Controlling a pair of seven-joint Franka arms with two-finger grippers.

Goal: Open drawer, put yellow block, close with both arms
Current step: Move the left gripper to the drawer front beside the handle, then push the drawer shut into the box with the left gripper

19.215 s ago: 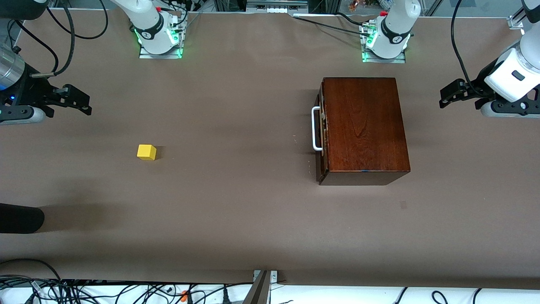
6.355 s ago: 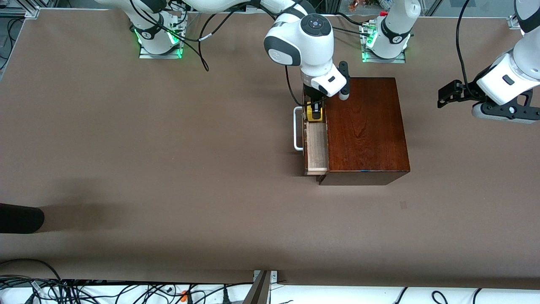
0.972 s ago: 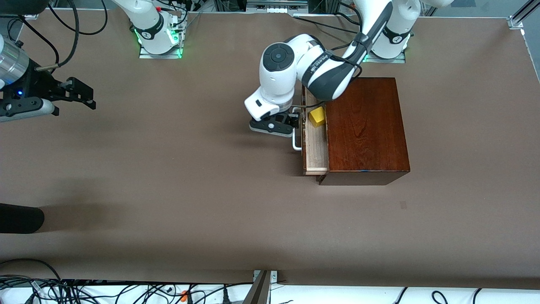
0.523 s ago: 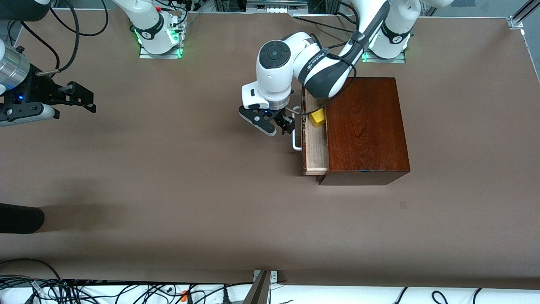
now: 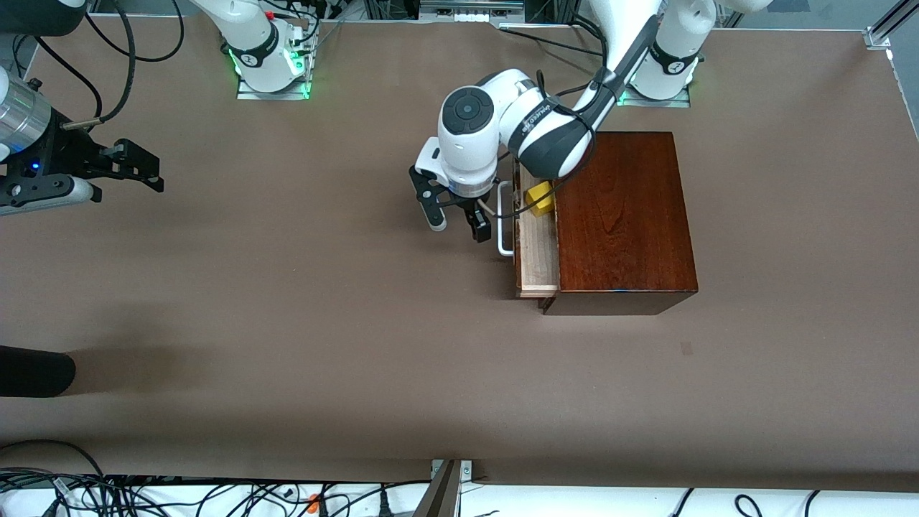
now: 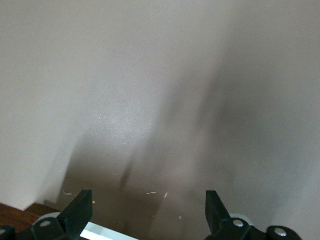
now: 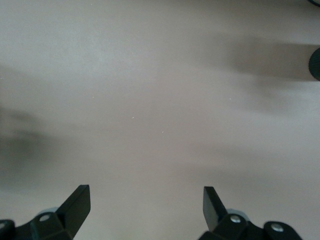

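Note:
The drawer (image 5: 537, 248) stands pulled partway out of the dark wooden box (image 5: 621, 215), its pale inside showing. The yellow block (image 5: 540, 199) lies in the drawer, at the end farther from the front camera. My left gripper (image 5: 458, 228) hangs open and empty over the table right beside the white handle (image 5: 505, 228), fingers apart and pointing down. In the left wrist view the open left gripper (image 6: 147, 215) frames bare table, with the handle (image 6: 105, 232) at the edge. My right gripper (image 5: 156, 176) waits open at the right arm's end of the table; the right gripper (image 7: 146, 205) sees tabletop and a black rounded object at the edge.
A black rounded object (image 5: 36, 370) pokes in over the table at the right arm's end, nearer the front camera. Cables (image 5: 215, 495) lie along the table's near edge. The brown tabletop (image 5: 323, 323) stretches between the box and the right gripper.
My left gripper has turned beside the handle, its fingers swinging round toward the front camera. The drawer has been pulled out, the yellow block has gone from the table into it, and the right arm is back at its end of the table.

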